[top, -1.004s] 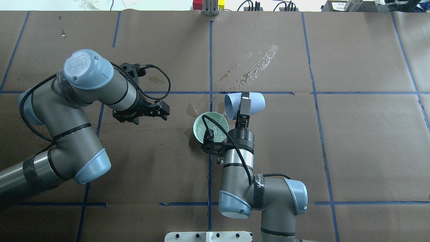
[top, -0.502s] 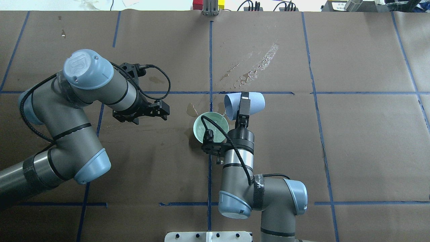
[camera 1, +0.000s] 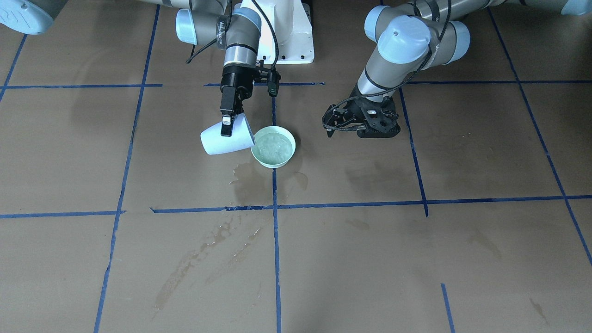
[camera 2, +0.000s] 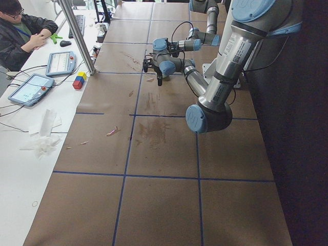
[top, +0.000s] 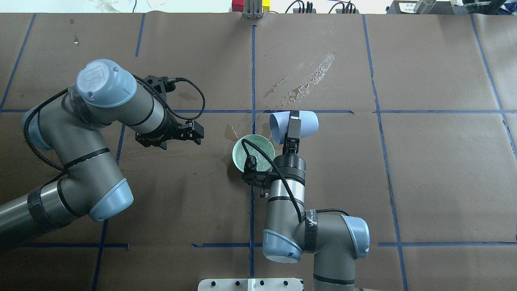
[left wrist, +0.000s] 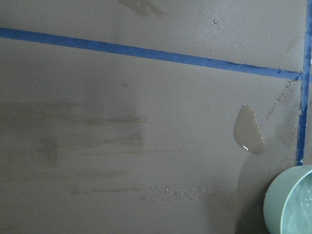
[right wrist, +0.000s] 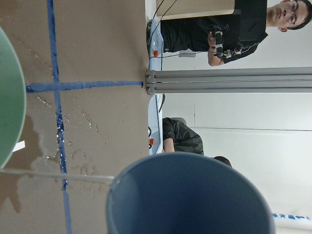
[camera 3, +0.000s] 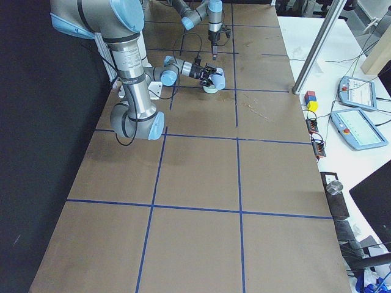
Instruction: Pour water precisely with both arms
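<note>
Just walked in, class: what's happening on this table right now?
The right gripper holds a pale blue cup tipped on its side and is pouring water into the green bowl. The left gripper hovers beside the bowl, holding nothing. A puddle lies on the brown paper next to the bowl.

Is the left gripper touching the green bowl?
Apart. The overhead view shows bare brown table between the left gripper and the green bowl; the front-facing view shows the same gap.

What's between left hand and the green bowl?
Left hand to pale green round bowl: bare brown table paper, plus one small water puddle near the bowl. Clearest in the overhead view.
</note>
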Tool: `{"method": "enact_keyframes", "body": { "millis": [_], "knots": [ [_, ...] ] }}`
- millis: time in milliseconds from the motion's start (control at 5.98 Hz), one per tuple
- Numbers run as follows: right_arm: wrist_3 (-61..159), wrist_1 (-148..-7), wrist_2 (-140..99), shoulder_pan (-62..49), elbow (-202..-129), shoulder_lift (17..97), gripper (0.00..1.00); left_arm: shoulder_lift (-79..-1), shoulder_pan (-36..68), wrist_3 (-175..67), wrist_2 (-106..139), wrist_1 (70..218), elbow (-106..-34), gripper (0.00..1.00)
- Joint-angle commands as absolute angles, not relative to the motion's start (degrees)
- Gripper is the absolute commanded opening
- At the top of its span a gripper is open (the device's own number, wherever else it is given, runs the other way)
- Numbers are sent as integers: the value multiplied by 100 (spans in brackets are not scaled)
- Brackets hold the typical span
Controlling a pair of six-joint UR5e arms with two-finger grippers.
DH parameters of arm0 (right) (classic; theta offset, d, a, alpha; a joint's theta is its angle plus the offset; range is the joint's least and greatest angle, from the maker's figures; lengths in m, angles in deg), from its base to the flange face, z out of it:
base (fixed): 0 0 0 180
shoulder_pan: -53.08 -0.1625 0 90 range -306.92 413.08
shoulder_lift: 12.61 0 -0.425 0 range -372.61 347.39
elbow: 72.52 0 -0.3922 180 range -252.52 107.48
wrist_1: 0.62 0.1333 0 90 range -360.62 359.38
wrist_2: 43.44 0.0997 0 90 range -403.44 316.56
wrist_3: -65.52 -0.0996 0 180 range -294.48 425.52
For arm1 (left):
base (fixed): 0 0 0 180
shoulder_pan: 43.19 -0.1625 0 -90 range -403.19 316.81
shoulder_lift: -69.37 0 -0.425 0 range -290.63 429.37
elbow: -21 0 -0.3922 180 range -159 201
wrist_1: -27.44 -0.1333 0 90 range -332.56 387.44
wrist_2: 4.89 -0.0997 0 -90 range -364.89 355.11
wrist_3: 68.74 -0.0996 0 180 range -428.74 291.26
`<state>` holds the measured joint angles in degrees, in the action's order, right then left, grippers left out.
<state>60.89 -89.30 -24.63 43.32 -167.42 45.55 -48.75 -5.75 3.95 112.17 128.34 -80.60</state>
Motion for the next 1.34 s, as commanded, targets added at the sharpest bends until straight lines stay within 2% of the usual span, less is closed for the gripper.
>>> {"method": "enact_keyframes", "body": {
  "millis": [0, 837, 1171],
  "knots": [
    [6095, -8930, -2463, 4341, -16736, 4548, 0, -4875, -566, 395, 11218, 12834, -8060, 100],
    [6068, -8904, -2454, 4341, -16692, 4382, 0, -4875, -566, 395, 11209, 12834, -8060, 100],
    [5693, -8276, -2306, 4306, -16727, 4390, 0, -4875, -548, 395, 11218, 12834, -8060, 100]
  ]
}}
